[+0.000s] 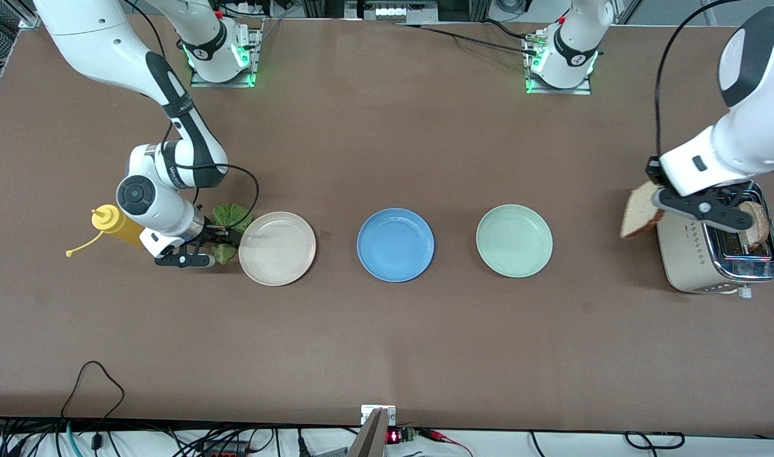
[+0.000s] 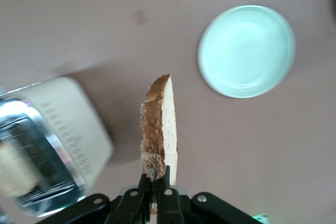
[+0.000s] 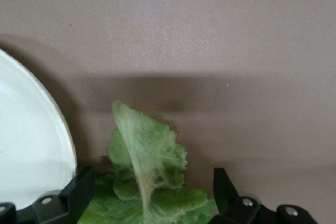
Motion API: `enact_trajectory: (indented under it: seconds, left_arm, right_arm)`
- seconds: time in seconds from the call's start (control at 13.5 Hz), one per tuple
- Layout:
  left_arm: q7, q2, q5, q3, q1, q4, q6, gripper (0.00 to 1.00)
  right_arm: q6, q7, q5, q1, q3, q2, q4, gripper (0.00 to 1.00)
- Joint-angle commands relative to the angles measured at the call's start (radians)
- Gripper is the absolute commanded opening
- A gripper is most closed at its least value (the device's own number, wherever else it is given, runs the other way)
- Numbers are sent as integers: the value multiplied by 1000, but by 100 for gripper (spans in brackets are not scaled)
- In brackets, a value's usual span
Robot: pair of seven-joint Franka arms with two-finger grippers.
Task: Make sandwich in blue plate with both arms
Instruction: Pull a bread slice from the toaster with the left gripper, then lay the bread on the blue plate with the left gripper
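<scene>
The blue plate [image 1: 395, 245] lies bare at the table's middle. My left gripper [image 1: 660, 202] [image 2: 160, 179] is shut on the upper edge of a slice of brown toast [image 1: 640, 209] [image 2: 160, 124]. It holds the slice upright in the air beside the toaster [image 1: 717, 254] [image 2: 47, 145]. A second slice [image 1: 755, 225] sticks up from a toaster slot. My right gripper [image 1: 218, 238] [image 3: 152, 182] is open and low, one finger on each side of a crinkly green lettuce leaf [image 1: 231, 219] [image 3: 147, 150]. The leaf lies on the table beside the cream plate.
A cream-white plate [image 1: 277, 248] [image 3: 26, 145] and a pale mint plate [image 1: 514, 240] [image 2: 247, 51] flank the blue one, both bare. A yellow squeeze bottle [image 1: 117, 227] lies by the right arm's wrist. The toaster stands at the left arm's end of the table.
</scene>
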Motion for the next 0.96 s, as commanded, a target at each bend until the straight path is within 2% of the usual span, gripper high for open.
enact_trajectory:
  seconds: [0.0,0.22,0.52,0.59,0.74,0.89]
  left_arm:
    - [-24,68,-50,-20,-94,35,-36,1]
    - [-171,145,-274,-20,-133,40,-20,1]
    - [-203,237,-616,-20,-145,55,132,1]
    - [-202,277,-714,-21,-148,56,160,1]
    - [-185,344,-852,-21,-163,55,245,0]
    - [-151,409,-914,-21,-212,55,374,0]
  right_arm:
    - [18,15,-9,3,-2,10,8,93]
    - [18,0,-10,-3,-3,10,8,58]
    - [15,-3,-10,-6,-6,8,9,8]
    - [14,-5,-10,-8,-6,8,12,0]
    - [9,-9,-10,-8,-6,1,23,0]
    - [-14,-26,-10,-11,-8,-13,32,0]
